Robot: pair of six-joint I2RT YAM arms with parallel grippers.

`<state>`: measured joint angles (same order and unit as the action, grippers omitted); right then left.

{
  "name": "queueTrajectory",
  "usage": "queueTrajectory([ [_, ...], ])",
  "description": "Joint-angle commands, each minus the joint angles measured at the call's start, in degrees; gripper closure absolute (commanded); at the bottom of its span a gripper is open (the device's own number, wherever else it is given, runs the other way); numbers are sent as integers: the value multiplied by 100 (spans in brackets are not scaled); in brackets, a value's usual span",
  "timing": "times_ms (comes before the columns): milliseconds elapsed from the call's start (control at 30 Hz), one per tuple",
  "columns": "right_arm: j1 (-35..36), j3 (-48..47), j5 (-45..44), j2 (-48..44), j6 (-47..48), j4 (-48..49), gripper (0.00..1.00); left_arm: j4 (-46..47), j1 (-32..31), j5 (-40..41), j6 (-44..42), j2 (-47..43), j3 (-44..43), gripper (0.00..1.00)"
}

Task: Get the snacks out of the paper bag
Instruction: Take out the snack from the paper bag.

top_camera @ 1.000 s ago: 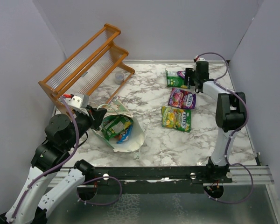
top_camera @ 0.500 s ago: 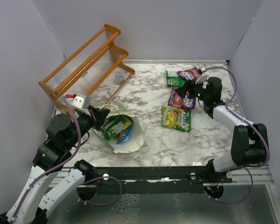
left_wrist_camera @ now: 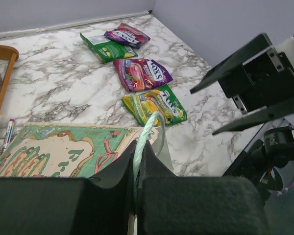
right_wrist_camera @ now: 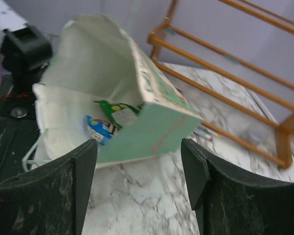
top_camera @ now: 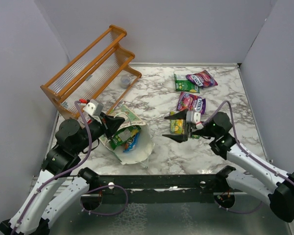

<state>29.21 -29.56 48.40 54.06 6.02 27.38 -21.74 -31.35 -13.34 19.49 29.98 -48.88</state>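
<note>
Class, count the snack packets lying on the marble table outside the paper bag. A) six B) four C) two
B: a green packet, a dark purple packet, a pink-purple packet and a yellow-green packet lie on the marble table, apart from the paper bag.

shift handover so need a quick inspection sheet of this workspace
surface: marble table, bag and packets on it
job's things: paper bag on its side, mouth open, packets inside; out on the table: green packet, purple packet, pink packet, yellow packet
clutter: orange rack back left, pen beside it
grippers: left gripper shut on string handle; right gripper open, facing bag mouth
cables: purple cables along both arms
surroundings: grey walls
</note>
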Motion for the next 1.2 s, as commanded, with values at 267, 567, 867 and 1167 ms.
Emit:
queueTrajectory([
  [267,3535,-1004,-1995,1363,3914,-1862,46,126,-8,-38,71,6,-48,100],
  [567,3893,-2142,-3010,2939,4269,-2518,51,30,0,59,98,-41,-75,100],
  [867,3899,-2542,-3450,3639,4245,-2644,50,10,-2,86,83,-43,-62,100],
  [1167,4022,-2653,-3550,4064,4127,-2620,54,34,-9,127,63,-39,-43,100],
])
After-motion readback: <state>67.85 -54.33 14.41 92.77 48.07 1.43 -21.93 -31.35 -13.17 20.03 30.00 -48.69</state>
